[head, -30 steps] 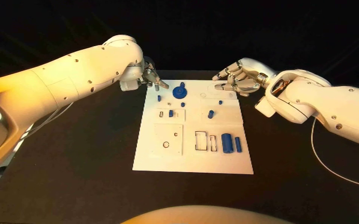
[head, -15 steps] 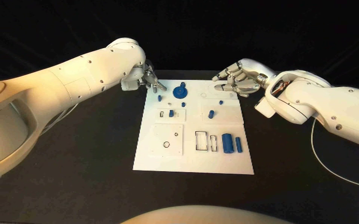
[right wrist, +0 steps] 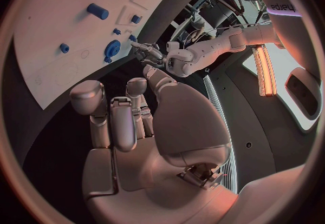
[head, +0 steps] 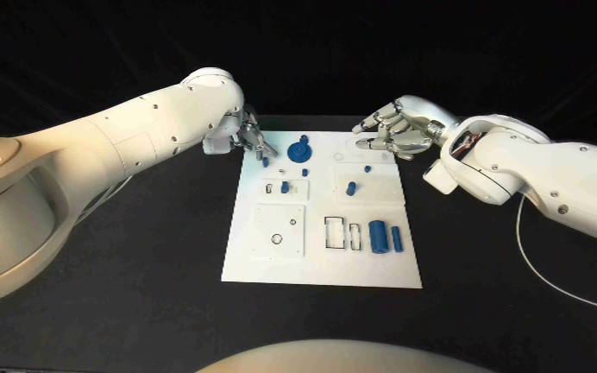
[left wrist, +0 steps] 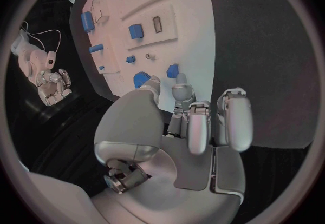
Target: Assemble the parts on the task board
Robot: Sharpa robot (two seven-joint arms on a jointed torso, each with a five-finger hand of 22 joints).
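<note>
Black table (head: 124, 304); task board (head: 323, 265) long axis runs away from robot

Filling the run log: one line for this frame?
left hand: at small blue part, board's far-left corner | right hand: open, far-right edge | task board

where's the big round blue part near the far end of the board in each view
Head view: round blue part at the task board's far end, between the hands.
Left wrist view: same part just beyond the left hand's fingertips.
Right wrist view: near the board's edge.
Shared landmark: the left hand beside it.
</note>
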